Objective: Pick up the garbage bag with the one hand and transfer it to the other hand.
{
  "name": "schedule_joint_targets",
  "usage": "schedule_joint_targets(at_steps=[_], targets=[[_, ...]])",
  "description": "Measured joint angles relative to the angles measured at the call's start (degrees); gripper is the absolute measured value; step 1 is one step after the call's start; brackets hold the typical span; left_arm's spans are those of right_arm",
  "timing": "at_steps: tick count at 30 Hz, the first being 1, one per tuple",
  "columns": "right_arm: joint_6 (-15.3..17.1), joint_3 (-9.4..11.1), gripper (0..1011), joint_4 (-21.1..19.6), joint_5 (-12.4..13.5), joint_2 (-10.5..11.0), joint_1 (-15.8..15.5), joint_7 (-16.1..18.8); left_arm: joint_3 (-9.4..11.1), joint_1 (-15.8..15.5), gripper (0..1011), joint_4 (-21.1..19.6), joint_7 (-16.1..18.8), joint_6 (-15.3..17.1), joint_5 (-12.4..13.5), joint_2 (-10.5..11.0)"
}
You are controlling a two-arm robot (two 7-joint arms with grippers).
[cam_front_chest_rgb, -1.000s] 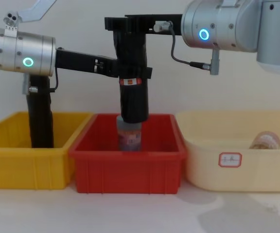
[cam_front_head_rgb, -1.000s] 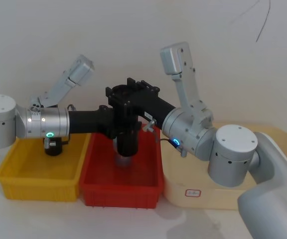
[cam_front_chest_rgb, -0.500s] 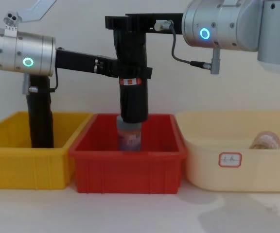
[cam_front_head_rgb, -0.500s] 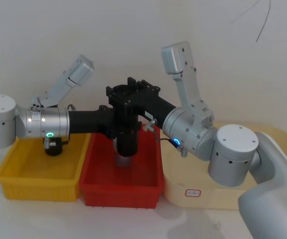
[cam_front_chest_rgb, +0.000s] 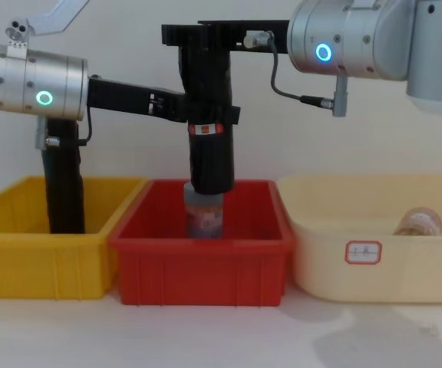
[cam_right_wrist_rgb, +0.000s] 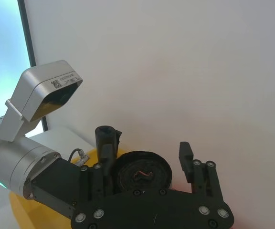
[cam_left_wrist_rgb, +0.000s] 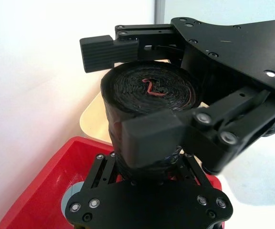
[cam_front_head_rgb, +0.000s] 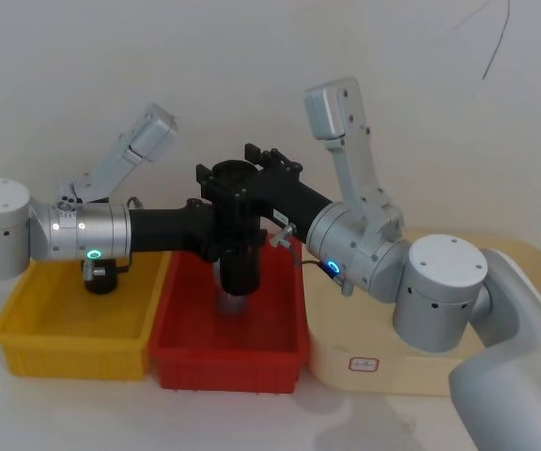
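The garbage bag [cam_front_chest_rgb: 211,146] stands upright at centre frame in the chest view, a black roll hanging above the red bin [cam_front_chest_rgb: 203,264], with its red-and-white label band around its middle. Its lower end sits just above a small labelled container [cam_front_chest_rgb: 204,217] that stands inside that bin.

The left pincer [cam_front_chest_rgb: 194,115], on the silver wrist with the green ring, reaches in from the left edge of the chest view and is clamped on the garbage bag at about the height of the label band. In the left wrist view its black frame lies across the lower part of the frame, against the roll's side.

The right pincer [cam_front_chest_rgb: 206,34], on the wrist with the blue ring, comes in from the upper right and sits at the roll's top end. In the left wrist view its two fingers [cam_left_wrist_rgb: 149,138] bracket the top of the roll, one pad pressed against the near side and the other at the far side; whether the far pad touches is unclear. The right wrist view shows the coiled end of the garbage bag [cam_right_wrist_rgb: 143,174] between its fingers, with a gap on the right-hand side.

At the left of the chest view a yellow bin [cam_front_chest_rgb: 21,257] holds a second black roll [cam_front_chest_rgb: 65,184], upright. At the right a cream tub [cam_front_chest_rgb: 374,253] stands on the worktop [cam_front_chest_rgb: 221,333].
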Motion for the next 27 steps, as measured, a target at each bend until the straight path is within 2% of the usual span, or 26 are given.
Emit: schedule_joint_targets(at_steps=[7,27], targets=[[0.0,0.0,999,0.0,0.0,0.0,0.0,0.0,0.0,0.0,413,0.0,0.0,0.0,0.0,0.0],[-0.3,-0.6,1001,0.4,0.5,0.3,0.2,0.7,0.0,0.0,413,0.0,0.0,0.0,0.0,0.0]])
